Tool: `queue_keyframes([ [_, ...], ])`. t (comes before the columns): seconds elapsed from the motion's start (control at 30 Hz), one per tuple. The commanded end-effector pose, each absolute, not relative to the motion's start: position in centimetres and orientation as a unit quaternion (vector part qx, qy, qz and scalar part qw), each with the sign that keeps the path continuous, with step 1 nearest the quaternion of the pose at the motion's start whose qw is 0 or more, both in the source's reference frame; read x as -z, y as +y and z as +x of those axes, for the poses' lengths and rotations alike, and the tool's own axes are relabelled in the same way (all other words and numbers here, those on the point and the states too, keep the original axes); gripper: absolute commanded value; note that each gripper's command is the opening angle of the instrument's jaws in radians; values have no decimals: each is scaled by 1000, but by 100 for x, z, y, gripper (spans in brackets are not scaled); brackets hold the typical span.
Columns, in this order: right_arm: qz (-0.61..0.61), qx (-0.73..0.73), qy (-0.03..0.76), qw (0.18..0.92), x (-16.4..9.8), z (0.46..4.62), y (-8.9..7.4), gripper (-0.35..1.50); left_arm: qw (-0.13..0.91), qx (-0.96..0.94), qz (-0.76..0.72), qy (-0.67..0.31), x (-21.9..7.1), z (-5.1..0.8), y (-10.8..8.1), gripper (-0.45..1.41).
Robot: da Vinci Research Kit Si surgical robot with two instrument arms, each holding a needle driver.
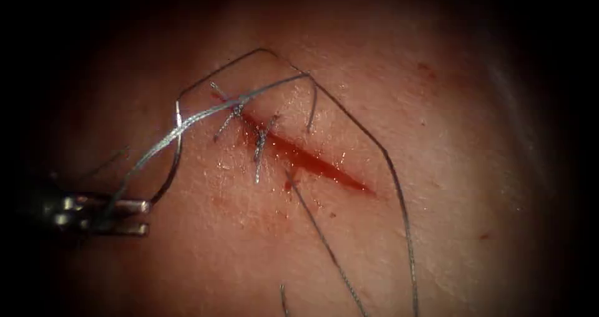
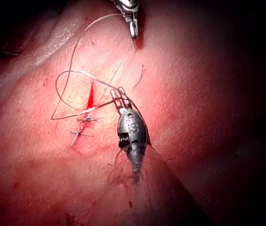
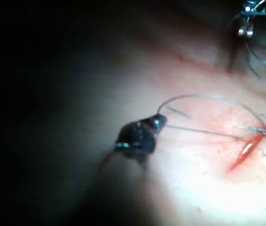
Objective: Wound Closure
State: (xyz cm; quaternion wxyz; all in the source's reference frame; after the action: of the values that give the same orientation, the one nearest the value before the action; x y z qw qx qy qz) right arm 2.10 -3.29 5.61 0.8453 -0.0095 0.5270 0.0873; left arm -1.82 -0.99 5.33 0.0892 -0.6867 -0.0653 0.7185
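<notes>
Tissue (image 1: 437,186) fills your endoscope view, pale pink and glistening, with the cut (image 1: 312,161) running down toward the right and red fluid (image 1: 324,167) pooled along it. Two tied stitches (image 1: 259,141) cross the cut's upper end, their cut ends (image 1: 221,130) sticking out on both sides. Your left tool (image 1: 134,217) sits at the left edge, well to the left of the cut, and its jaws are closed on the needle (image 1: 176,148) near one end of its curve; the needle arcs upward above the skin, free of the tissue. Thread (image 1: 393,173) loops from there over the top of the cut and down the right side, and a second strand runs from the middle of the cut toward the bottom. In the right wrist view your right tool (image 3: 159,121) rests beside a taut strand; you cannot tell how its jaws stand. Dark surroundings ring the lit tissue.
</notes>
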Motion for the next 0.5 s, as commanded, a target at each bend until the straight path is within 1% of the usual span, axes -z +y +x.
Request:
queue_keyframes([
  [0.03,1,-82,528,845,-550,211,-345,-35,89,-719,-686,-69,-541,-188,-104,-45],
  [0.17,18,-74,530,845,-532,204,-345,-35,85,-718,-687,-71,-546,-188,-103,-45],
  [0.23,20,-78,531,844,-531,204,-336,39,84,-718,-687,-71,-546,-187,-102,-45],
  [0.27,17,-82,530,844,-532,203,-332,57,84,-718,-688,-72,-547,-186,-102,-45],
  [0.3,14,-86,530,843,-533,203,-327,84,84,-717,-688,-72,-547,-186,-102,-45],
  [0.33,10,-83,529,844,-535,202,-322,93,84,-718,-688,-72,-547,-185,-102,-45],
  [0.4,3,-76,526,847,-545,198,-313,103,85,-718,-687,-71,-547,-183,-100,-45],
  [0.47,7,-73,515,854,-556,194,-305,104,85,-718,-687,-71,-547,-181,-99,-45],
  [0.5,7,-74,513,855,-561,191,-302,109,86,-719,-686,-71,-547,-180,-98,-45],
])
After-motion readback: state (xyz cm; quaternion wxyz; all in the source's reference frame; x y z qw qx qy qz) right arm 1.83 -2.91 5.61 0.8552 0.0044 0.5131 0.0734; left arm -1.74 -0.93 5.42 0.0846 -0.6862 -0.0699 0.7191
